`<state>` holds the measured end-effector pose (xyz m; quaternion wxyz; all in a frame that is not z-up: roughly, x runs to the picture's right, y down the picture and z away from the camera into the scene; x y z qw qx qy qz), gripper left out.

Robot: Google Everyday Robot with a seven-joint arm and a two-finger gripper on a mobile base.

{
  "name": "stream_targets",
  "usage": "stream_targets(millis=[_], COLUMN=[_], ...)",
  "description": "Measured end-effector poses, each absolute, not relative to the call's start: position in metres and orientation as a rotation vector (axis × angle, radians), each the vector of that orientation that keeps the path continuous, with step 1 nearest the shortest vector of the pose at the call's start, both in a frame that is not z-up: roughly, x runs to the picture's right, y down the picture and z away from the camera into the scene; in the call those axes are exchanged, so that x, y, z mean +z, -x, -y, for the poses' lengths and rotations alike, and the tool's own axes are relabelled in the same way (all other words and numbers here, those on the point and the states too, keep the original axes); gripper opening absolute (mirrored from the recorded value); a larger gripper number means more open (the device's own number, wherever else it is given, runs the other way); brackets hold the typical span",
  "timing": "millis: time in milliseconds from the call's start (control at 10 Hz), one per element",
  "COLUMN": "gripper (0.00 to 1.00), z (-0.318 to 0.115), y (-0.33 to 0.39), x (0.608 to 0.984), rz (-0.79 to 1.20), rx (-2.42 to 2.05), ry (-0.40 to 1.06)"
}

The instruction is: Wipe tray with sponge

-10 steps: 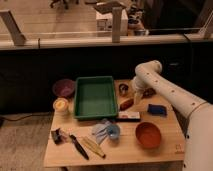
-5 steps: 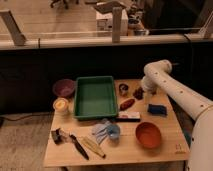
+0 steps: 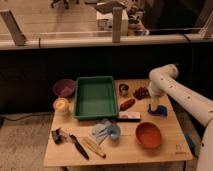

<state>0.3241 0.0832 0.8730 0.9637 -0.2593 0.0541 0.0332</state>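
We count one green tray (image 3: 95, 97) in the middle of the worktop (image 3: 170, 150) and one blue sponge (image 3: 160, 111) well apart to its right. Our end effector (image 3: 154, 105) is over the sponge; we cannot tell whether it grips. One red item (image 3: 127, 104) and one white bar (image 3: 129, 116) lie between tray and sponge. There are two bowls: a purple bowl (image 3: 64, 88) at far left and an orange bowl (image 3: 149, 135) at near right.

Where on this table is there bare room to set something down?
Bare wood runs along the front edge below the blue cups and orange bowl, to the front right corner of the table. The green tray is empty too. Crowded: between tray and claw, which hangs over the blue sponge.
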Motion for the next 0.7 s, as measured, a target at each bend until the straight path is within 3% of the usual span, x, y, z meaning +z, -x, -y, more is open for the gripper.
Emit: stream_targets(millis=[700], gripper=[0.8], z=[-0.129], y=[-0.349], x=[0.905], rz=[-0.141], rx=[0.123], ry=[0.609])
